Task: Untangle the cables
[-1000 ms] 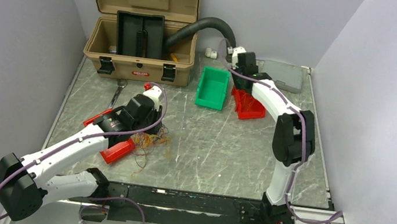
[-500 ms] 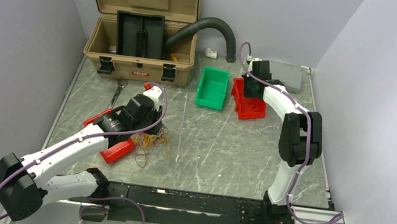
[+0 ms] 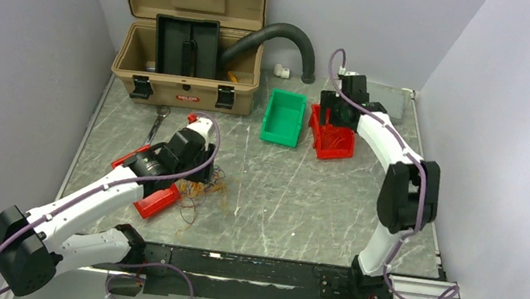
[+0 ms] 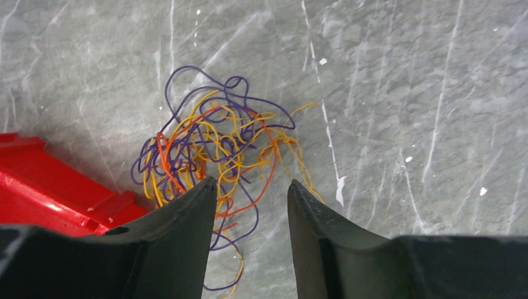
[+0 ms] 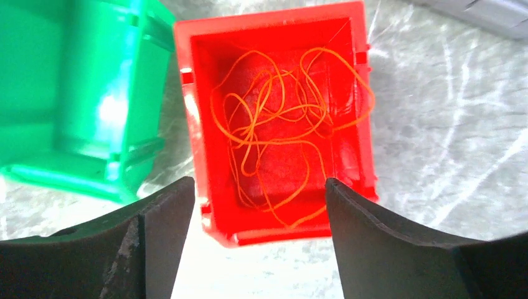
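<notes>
- The left tool (image 4: 252, 187) is spread, pinching nothing, low over the worktop (image 4: 423, 93).
- At eleven o'clock off its tips lies the tangle of cables (image 4: 218, 146): purple, yellow and orange loops, with a few strands under the gap.
- A red bin (image 4: 43, 187) sits at nine o'clock, just beside the tangle.
- The right tool (image 5: 260, 184) is spread wide and empty, above a second red bin (image 5: 268, 17).
- An orange cable (image 5: 280, 118) lies looped inside it, and a green bin (image 5: 75, 93) is alongside at ten o'clock.
</notes>
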`<action>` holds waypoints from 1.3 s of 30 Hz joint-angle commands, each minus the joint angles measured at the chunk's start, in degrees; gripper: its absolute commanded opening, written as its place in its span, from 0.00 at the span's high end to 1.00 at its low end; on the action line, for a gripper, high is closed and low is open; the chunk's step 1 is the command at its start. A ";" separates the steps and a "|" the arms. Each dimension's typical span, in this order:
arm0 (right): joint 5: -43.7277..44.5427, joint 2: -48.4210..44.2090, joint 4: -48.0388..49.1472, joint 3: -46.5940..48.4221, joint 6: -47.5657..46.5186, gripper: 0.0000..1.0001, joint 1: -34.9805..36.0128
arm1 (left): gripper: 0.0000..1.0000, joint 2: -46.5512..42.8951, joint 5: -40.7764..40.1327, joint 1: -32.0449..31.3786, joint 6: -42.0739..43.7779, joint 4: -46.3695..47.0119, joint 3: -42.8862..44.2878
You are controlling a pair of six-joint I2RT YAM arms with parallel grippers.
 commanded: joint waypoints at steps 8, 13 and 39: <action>0.22 -21.40 2.91 -12.95 6.24 0.16 12.24 | 0.32 0.17 -3.85 2.30 -4.55 -3.45 -0.37; -8.73 -28.86 10.79 -23.12 11.30 0.17 18.01 | 0.27 1.04 -2.09 5.61 -5.16 -2.11 -2.51; -5.45 -8.01 35.21 -29.01 26.92 0.42 43.61 | 0.44 4.22 -0.40 7.99 -6.03 3.50 -6.19</action>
